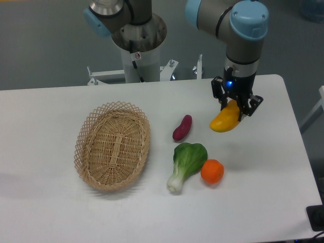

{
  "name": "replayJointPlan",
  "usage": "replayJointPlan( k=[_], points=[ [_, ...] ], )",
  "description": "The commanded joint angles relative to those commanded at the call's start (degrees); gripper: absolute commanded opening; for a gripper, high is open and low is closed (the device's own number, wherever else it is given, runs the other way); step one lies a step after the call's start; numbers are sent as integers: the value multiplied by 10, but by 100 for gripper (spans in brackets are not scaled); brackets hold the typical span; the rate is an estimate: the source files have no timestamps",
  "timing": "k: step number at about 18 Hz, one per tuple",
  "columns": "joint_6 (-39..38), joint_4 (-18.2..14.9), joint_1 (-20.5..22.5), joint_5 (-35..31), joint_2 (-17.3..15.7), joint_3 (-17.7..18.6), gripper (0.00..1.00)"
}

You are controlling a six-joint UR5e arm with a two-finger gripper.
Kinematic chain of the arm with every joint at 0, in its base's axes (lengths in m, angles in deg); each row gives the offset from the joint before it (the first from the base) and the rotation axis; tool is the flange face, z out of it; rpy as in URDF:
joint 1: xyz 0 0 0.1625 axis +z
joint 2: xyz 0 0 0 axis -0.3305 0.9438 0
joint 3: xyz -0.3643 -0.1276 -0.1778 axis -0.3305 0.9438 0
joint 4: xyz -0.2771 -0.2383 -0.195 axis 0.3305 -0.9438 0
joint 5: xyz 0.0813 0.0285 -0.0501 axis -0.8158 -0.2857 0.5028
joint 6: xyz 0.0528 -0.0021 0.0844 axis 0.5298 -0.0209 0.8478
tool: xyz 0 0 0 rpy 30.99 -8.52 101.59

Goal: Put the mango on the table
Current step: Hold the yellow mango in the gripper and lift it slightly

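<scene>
Mango (226,122) upper end hidden between jaws, clear of the table (263,167)

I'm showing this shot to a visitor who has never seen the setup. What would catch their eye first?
Most likely the bright yellow mango, gripped at its upper end by the gripper on the right side of the white table. Next, the large wicker basket, empty, on the left. Between them lie a purple sweet potato, a bok choy and an orange.
</scene>
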Motion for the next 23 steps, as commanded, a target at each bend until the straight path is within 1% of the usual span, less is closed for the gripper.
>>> replayJointPlan(
  k=[2, 5, 10, 12, 15, 17, 21, 22, 23],
  points=[
    [3, 3, 0, 0, -3, 10, 57],
    [28, 1, 12, 8, -9, 17, 57],
    [54, 7, 21, 8, -15, 40, 57],
    [78, 6, 33, 8, -21, 47, 57],
    [111, 11, 42, 9, -26, 73, 57],
    [127, 12, 50, 9, -26, 76, 57],
    [193, 12, 80, 10, -22, 87, 57],
    [222, 13, 97, 11, -18, 88, 57],
    [238, 16, 102, 14, -11, 88, 57]
  ],
)
